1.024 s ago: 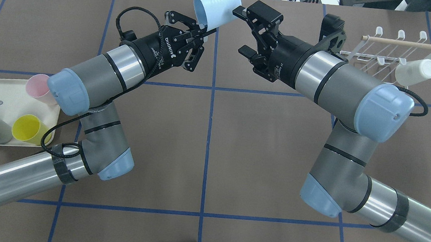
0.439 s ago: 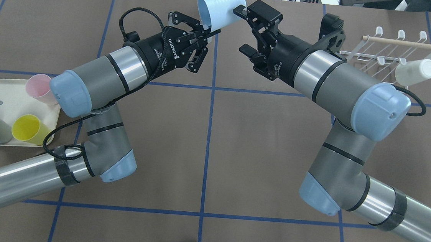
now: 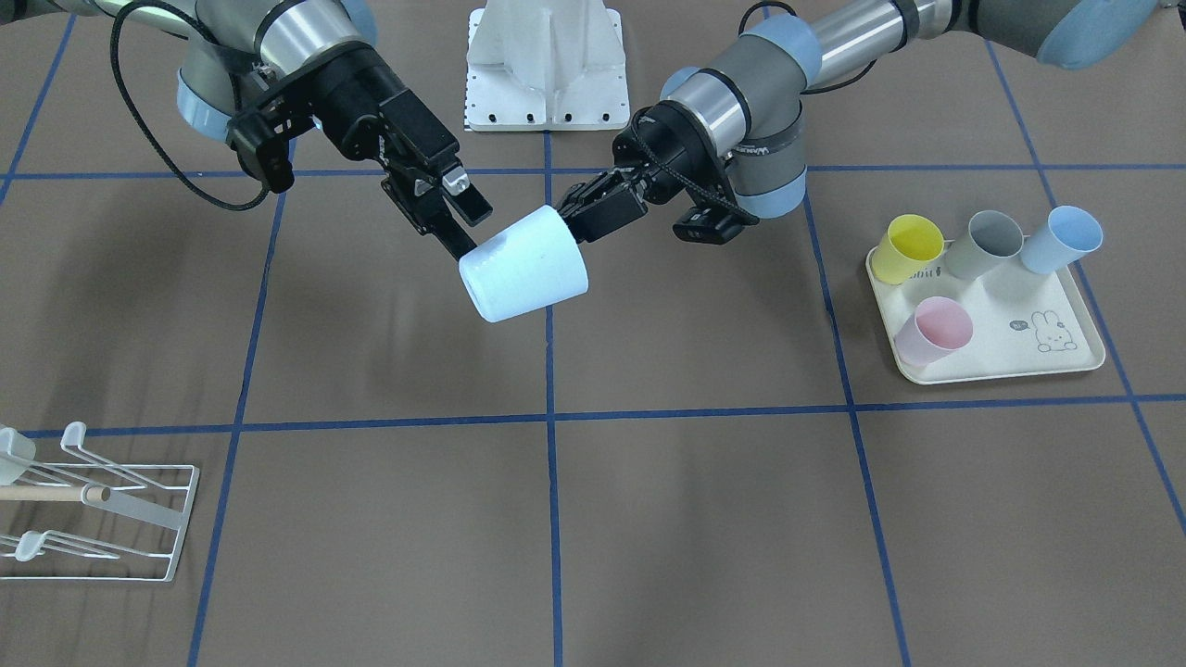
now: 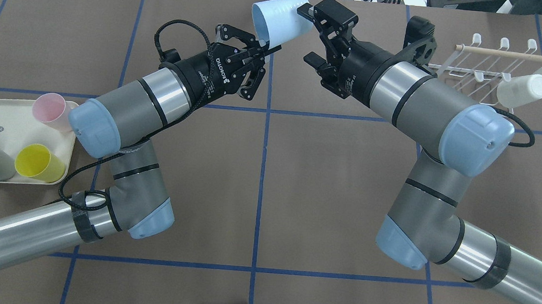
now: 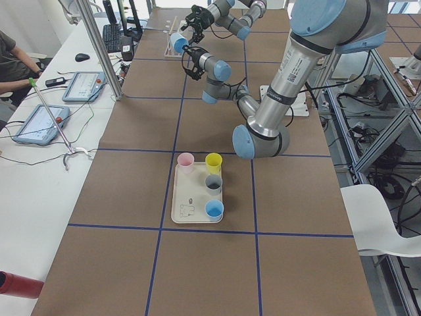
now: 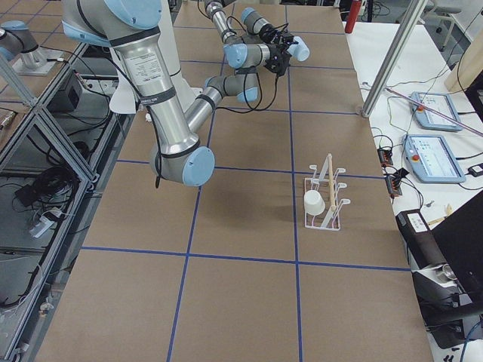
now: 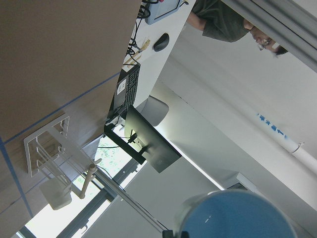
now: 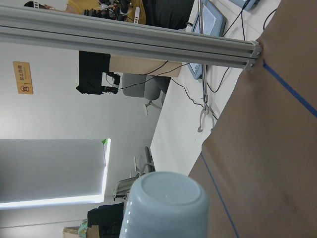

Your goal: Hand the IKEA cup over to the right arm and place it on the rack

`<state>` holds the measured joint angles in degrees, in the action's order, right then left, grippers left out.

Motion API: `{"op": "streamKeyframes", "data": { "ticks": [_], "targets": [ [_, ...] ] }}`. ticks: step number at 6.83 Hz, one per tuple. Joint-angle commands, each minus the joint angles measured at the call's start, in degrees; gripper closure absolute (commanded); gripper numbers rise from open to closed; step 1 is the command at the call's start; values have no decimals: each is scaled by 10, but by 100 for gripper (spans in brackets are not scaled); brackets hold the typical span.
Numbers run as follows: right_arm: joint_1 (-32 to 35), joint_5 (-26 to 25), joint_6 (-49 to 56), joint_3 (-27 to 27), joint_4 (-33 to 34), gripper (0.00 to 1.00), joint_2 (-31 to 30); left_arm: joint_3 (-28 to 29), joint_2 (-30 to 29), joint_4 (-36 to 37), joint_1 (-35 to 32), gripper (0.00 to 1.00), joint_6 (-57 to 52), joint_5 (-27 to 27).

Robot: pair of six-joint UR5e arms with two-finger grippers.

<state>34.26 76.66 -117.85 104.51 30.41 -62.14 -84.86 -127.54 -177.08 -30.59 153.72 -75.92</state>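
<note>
On tray (image 3: 996, 371) four cups (image 3: 934, 331); one cup (image 3: 523, 275) midair

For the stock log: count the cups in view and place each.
6. A pale blue cup in the left gripper, midair; yellow cup, grey cup, blue cup and pink cup on the rabbit-print tray; a white cup on the wire rack. No others show.
</note>
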Motion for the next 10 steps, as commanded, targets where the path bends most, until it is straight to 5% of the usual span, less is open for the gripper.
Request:
{"op": "streamKeyframes", "data": {
  "ticks": [1,10],
  "targets": [
    [0,-2,1,-1,1,0,0,-5,-3,0,10,100,0,8],
    [0,-2,0,-1,0,0,-1,-27,-3,0,44,100,-1,37]
  ]
}}
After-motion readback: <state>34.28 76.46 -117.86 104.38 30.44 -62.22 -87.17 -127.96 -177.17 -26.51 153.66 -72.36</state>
